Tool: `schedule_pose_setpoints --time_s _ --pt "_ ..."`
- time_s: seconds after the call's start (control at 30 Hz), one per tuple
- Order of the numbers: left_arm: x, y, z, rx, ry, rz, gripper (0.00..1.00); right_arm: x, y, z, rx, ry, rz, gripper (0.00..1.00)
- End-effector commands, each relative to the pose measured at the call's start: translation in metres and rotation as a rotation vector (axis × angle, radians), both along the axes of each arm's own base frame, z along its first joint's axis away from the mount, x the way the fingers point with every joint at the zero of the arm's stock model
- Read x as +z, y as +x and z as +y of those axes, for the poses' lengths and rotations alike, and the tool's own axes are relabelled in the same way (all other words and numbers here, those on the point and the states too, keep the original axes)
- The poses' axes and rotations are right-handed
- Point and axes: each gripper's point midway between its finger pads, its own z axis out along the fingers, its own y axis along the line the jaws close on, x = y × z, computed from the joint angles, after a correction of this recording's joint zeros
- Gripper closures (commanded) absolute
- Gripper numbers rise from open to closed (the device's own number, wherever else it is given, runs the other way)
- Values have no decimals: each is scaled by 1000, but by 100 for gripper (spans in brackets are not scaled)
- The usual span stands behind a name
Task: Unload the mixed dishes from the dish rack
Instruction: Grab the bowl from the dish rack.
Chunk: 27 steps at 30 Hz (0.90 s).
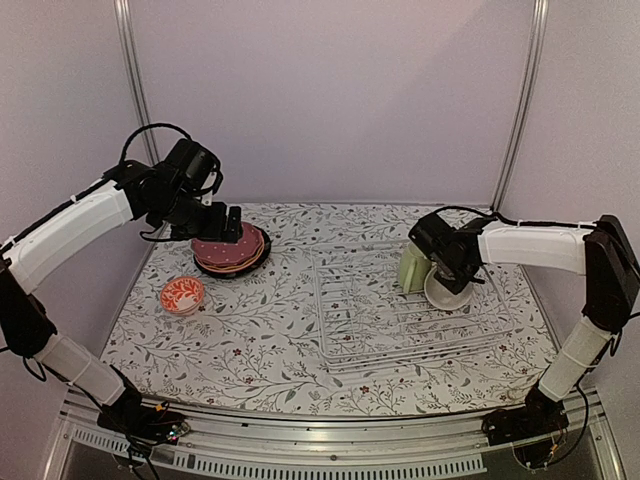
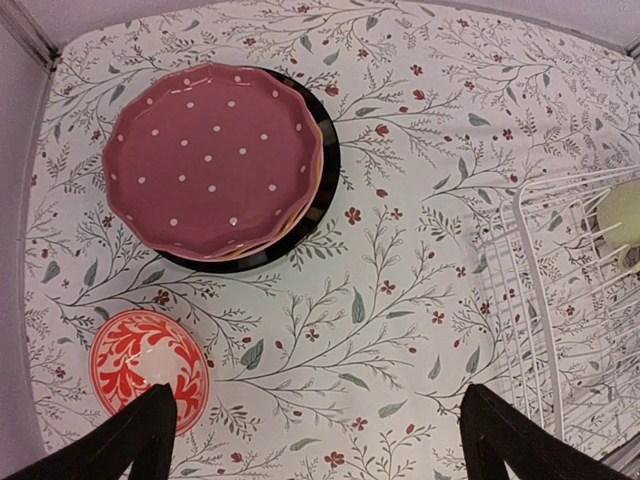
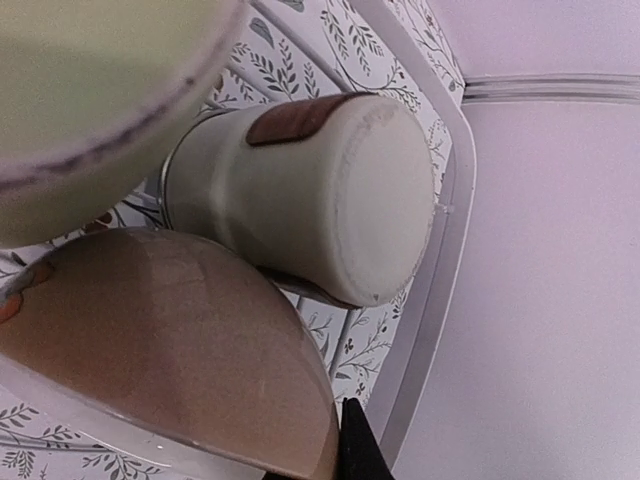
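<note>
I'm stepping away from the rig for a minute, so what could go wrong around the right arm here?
The right gripper sits among the tan bowl, pale green cup and small grey-white cup, packed close together; lifting one might tip a neighbour. The bowl could also catch on the dish rack wires as it comes out.

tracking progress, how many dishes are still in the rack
3, in the rack near its far edge: green cup, tan bowl beside it, grey-white cup next to them, shown only in the right wrist view. Others may be hidden.
</note>
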Motion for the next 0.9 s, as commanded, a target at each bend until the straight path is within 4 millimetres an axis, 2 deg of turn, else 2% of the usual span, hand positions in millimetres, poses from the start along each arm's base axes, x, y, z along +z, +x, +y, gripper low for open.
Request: schedule_pose_setpoints --time_s 0.0,0.1,0.27,0.47,0.63,0.77,0.87 --pt "14 -4 -4 -28 -20 -37 0 0 2 -1 -23 6 -9 100" --pt "15 -5 -3 -27 -21 -39 0 6 -5 -5 -36 11 -4 100" --pt "16 -6 -3 -28 -28 -40 1 30 -16 -12 -76 36 -26 100" --pt "20 -6 -7 -36 -54 -56 0 69 -31 -14 -115 115 -72 100" --pt "39 -8 -10 -53 -81 -134 1 101 -43 -12 -130 245 -120 100" --pt "52 -7 -8 -49 -108 -191 1 131 -49 -5 -131 386 -166 100" --pt "59 -8 -13 -55 -138 -211 0 152 -51 15 -109 532 -168 100"
